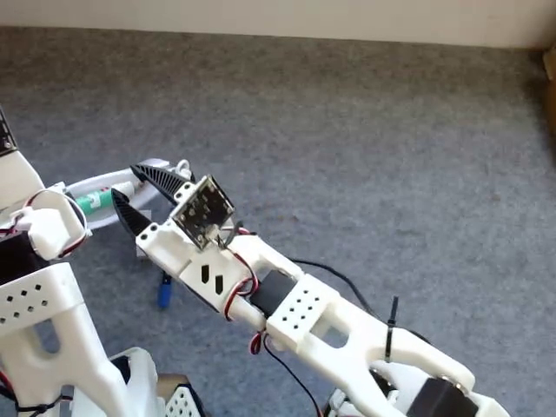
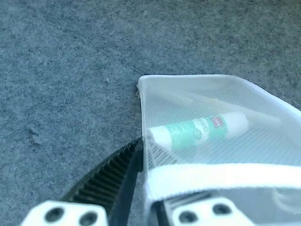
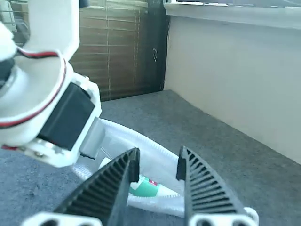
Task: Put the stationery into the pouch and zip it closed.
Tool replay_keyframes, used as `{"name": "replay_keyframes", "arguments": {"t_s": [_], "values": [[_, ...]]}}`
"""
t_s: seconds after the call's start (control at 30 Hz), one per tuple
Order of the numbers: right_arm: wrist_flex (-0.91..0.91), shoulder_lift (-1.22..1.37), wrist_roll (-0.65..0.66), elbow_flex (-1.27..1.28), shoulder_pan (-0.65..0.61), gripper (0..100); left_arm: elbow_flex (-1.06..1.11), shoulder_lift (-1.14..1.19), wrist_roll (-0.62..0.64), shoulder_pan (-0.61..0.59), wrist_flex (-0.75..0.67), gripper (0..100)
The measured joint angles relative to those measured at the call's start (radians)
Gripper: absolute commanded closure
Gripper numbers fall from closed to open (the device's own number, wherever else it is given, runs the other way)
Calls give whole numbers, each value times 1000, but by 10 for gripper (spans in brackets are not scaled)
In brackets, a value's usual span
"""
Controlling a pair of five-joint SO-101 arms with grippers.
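The left pincer [image 2: 142, 157] is clamped on the edge of the white mesh pouch [image 2: 211, 103], which is held up above the grey surface [image 1: 347, 130] with 1 green-and-white tube [image 2: 197, 131] inside. The right pincer [image 3: 157, 165] hangs spread open just over the pouch. 1 small blue item [image 1: 163, 291] lies nearby.

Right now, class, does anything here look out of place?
Yes: a small blue item lies on the grey surface outside the mesh pouch, while the green-and-white tube already sits inside it.

Left end effector [image 2: 142, 162] clamped; right end effector [image 3: 157, 156] hovers, jaws parted.
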Motion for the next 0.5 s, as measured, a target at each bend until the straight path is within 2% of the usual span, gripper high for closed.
{"name": "replay_keyframes", "arguments": {"t_s": [0.13, 0.2, 0.33, 0.5], "values": [[155, -14, -2, -89, 3, 871, 0, 0, 0, -35, 0, 989], [236, -14, -44, -140, 14, 871, 0, 0, 2, -69, 0, 989], [407, -14, -164, -264, 83, 871, 0, 0, 2, -110, 0, 989], [615, -14, -193, -410, 163, 871, 0, 0, 2, -114, 0, 989]]}}
